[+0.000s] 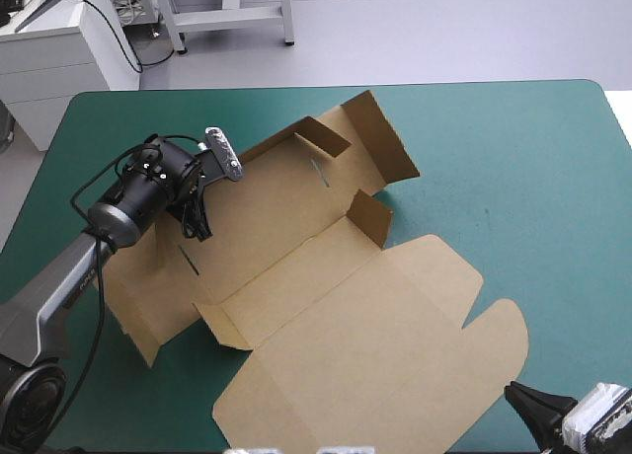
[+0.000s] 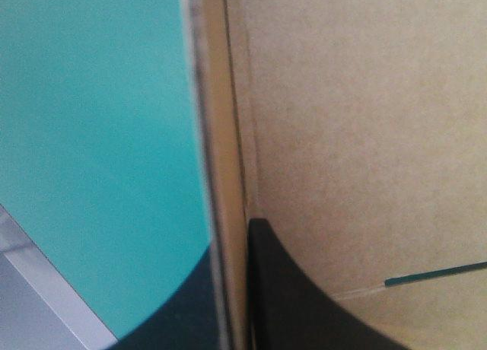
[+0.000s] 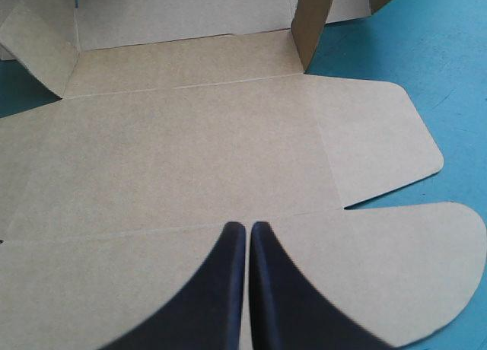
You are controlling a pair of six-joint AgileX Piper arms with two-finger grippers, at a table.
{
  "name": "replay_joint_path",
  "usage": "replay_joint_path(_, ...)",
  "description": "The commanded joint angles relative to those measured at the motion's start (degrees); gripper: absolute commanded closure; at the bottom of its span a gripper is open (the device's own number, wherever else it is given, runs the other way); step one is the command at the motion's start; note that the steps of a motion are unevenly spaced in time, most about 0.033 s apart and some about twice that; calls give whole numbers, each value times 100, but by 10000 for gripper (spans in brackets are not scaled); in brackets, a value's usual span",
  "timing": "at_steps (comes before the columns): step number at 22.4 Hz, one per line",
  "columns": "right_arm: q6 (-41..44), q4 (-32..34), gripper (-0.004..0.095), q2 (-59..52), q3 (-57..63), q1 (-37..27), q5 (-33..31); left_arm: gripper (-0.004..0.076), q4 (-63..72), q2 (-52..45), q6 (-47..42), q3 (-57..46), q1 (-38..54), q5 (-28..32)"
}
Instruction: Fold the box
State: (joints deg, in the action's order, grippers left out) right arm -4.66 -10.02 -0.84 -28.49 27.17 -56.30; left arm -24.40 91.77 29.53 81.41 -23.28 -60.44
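I see the teal-green table (image 1: 513, 158); the brown box (image 1: 346, 336) lies on it (lid flat, some walls raised).

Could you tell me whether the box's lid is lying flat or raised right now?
Flat: the box's lid lies spread on the teal-green cover, while a side flap beyond it stands raised.

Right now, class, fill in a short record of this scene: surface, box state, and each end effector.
Surface: teal-green table cover
Box: brown board, some walls raised, lid lying flat
Left end effector: shut on the box, at its left side
Right end effector: shut, holding nothing, at the lid's near edge
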Motion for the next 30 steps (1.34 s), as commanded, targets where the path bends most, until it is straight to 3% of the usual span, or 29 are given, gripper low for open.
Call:
replay_joint_path(1,-41,-58,908,0,-119,-18,364,732,-173,-220,535,187,-292,598)
replay_joint_path(8,-41,-58,908,0,-119,-18,364,733,-1164,-243,-227,-90,-1582,1520)
replay_joint_path(16,-41,-58,908,0,-119,-18,364,732,-5381,-448,-3488,-1667,-2863,1745)
replay_joint_path(26,-41,-58,908,0,-119,-18,364,732,-7202,-1439,-4773,-3321,-3045,1783)
replay_joint_path(30,-20,-47,908,0,-119,-18,364,732,-7333,-1782,-4971,-3609,-3045,2073)
